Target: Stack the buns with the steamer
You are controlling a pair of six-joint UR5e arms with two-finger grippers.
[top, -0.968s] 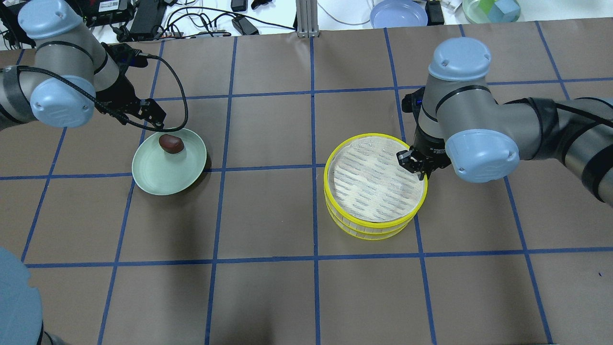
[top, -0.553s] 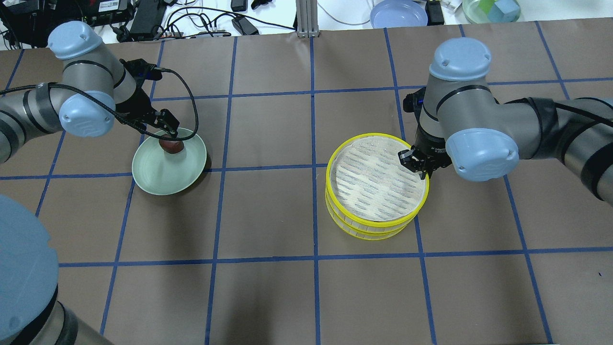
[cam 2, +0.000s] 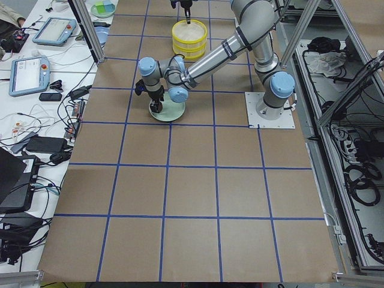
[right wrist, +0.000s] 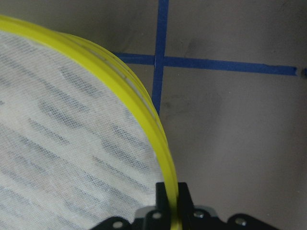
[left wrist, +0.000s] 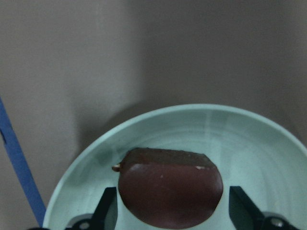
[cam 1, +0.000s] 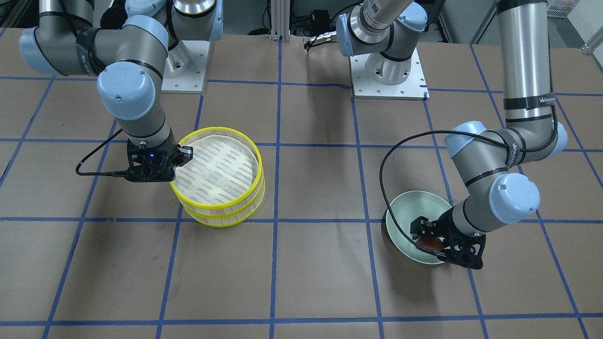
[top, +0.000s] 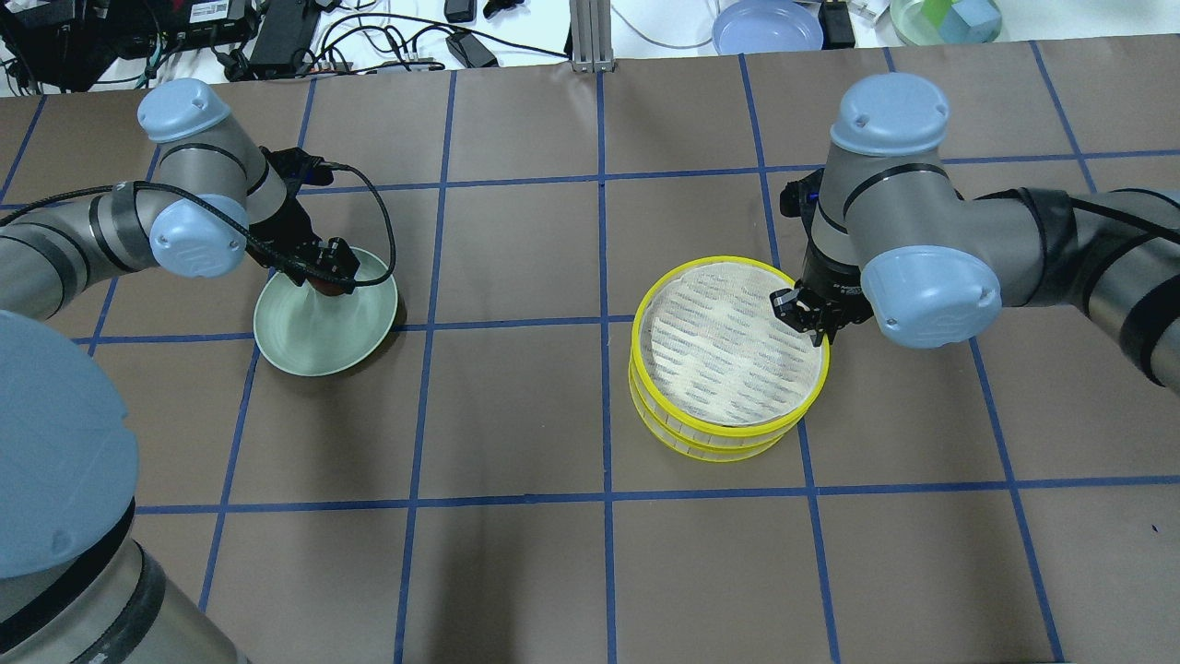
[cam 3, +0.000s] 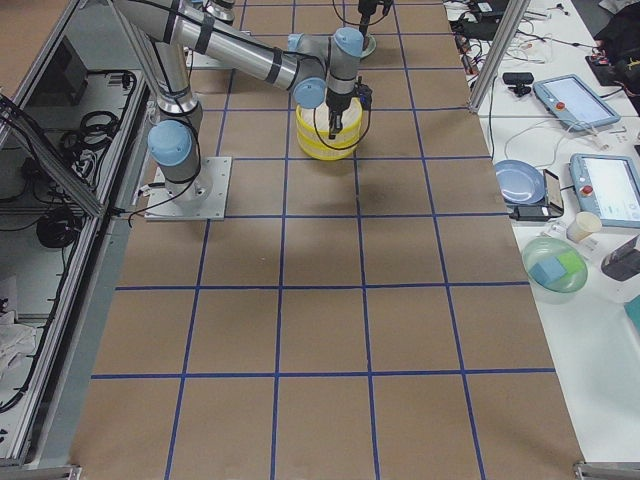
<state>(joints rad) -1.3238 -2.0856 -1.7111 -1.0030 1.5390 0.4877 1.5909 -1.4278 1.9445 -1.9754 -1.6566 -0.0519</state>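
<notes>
A dark reddish-brown glossy bun [left wrist: 170, 194] lies on the pale green plate [top: 323, 332] at the table's left. My left gripper [top: 332, 272] is low over the plate and open, a finger on each side of the bun [cam 1: 429, 243] with small gaps. The yellow-rimmed steamer [top: 728, 360], two stacked tiers with a white cloth on top, stands right of centre. My right gripper [top: 800, 314] is shut on its top yellow rim [right wrist: 144, 110] at the far right side. The pale cream bun is out of view.
A blue plate [top: 767, 26] and a clear bowl of coloured blocks [top: 945, 18] stand beyond the table's far edge, with cables and power bricks [top: 277, 41] at the far left. The left arm's black cable loops over the plate's far side.
My left gripper has moved right and down onto the plate and now straddles the dark bun. The steamer top has shifted slightly right in my right gripper.
</notes>
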